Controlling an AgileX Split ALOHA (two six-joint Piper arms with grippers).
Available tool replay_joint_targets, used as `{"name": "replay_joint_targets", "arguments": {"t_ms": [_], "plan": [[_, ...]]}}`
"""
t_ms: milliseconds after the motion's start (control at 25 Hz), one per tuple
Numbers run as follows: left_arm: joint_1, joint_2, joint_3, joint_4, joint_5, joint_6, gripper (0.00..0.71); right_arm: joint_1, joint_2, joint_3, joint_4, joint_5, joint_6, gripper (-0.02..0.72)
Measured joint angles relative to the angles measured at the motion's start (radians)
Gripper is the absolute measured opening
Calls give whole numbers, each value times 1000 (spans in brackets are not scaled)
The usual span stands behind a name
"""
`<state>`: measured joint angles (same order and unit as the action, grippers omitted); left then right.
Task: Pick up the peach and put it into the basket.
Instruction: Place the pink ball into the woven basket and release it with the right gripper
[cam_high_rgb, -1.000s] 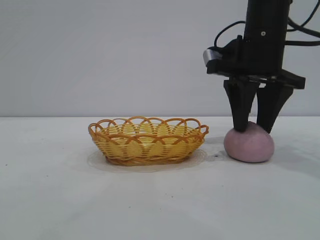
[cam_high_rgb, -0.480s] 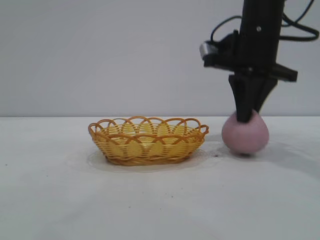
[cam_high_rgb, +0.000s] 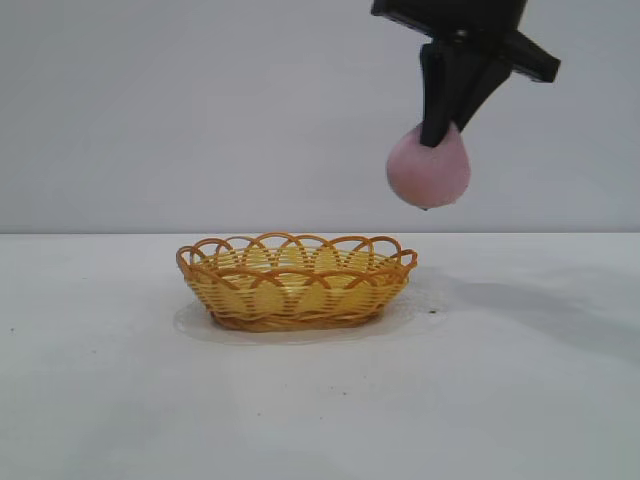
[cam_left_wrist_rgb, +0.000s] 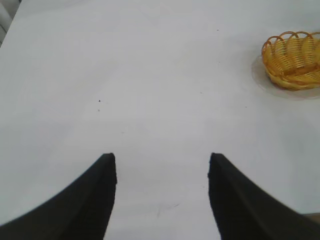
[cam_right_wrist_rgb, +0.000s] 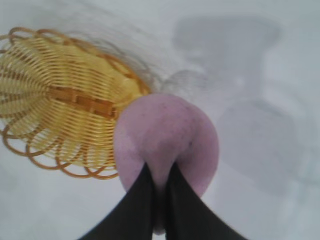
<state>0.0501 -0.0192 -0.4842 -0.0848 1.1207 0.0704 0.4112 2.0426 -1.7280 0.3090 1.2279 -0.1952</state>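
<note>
My right gripper (cam_high_rgb: 440, 130) is shut on the top of the pink-mauve peach (cam_high_rgb: 428, 172) and holds it high in the air, just above and to the right of the basket's right end. The yellow wicker basket (cam_high_rgb: 296, 281) with its orange-brown looped rim sits on the white table and looks empty. In the right wrist view the peach (cam_right_wrist_rgb: 167, 140) is pinched between my black fingers (cam_right_wrist_rgb: 142, 200), with the basket (cam_right_wrist_rgb: 60, 115) below and beside it. My left gripper (cam_left_wrist_rgb: 161, 165) is open over bare table, far from the basket (cam_left_wrist_rgb: 293, 60).
The white table (cam_high_rgb: 500, 400) spreads all round the basket. A plain grey wall stands behind. The peach's shadow falls on the table to the right of the basket.
My right gripper closed on the peach's top, lifted it off the table and carried it up and left toward the basket.
</note>
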Motion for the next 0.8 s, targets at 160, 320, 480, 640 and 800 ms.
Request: {"name": "replay_joint_targets", "arguments": {"t_ms": [160,320,480,640,800], "plan": [[0,0,0,0,0,0,358,91,21,0,8,-25,0,0],[0,0,0,0,0,0,358,153,54,0,12,-97,0,0],[0,0,0,0,0,0,358,175,88,0,15,-151,0,0],[0,0,0,0,0,0,358,175,123,0,-2,-153,0,59],[0,0,0,0,0,0,358,175,134,0,-10,-155,0,223]]}}
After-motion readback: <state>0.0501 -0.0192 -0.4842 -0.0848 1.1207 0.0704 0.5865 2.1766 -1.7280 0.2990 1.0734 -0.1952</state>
